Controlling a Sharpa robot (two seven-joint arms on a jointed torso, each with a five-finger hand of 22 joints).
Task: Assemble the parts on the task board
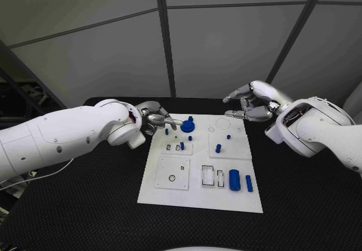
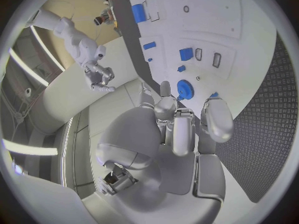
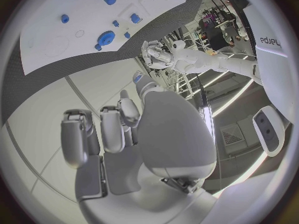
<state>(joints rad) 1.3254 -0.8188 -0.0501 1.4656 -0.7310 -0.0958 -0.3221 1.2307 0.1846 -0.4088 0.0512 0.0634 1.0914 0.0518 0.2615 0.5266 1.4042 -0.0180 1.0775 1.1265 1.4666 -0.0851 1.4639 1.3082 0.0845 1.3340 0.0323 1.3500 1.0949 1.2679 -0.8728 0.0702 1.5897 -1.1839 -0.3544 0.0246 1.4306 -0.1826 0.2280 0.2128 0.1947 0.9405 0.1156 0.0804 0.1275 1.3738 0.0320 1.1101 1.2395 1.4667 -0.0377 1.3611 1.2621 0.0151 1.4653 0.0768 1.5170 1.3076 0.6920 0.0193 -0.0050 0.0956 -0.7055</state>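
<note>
The white task board (image 1: 172, 189) lies in the middle of the black table. A blue gear (image 1: 187, 126) stands near its far left corner, with several small blue pegs (image 1: 182, 146) close by. A blue cylinder (image 1: 235, 180) and a thinner blue piece (image 1: 249, 183) lie near the front right. My left hand (image 1: 157, 119) hovers at the board's far left edge. Its fingers (image 2: 164, 90) point at the gear (image 2: 185, 88) and hold nothing. My right hand (image 1: 251, 104) hangs raised beyond the far right corner, its fingers (image 3: 112, 127) loosely bent and empty.
The board has raised white plates with slots and holes (image 1: 212, 175). Black matting (image 1: 83, 209) runs around the board on all sides. Grey wall panels (image 1: 218, 47) stand behind the table.
</note>
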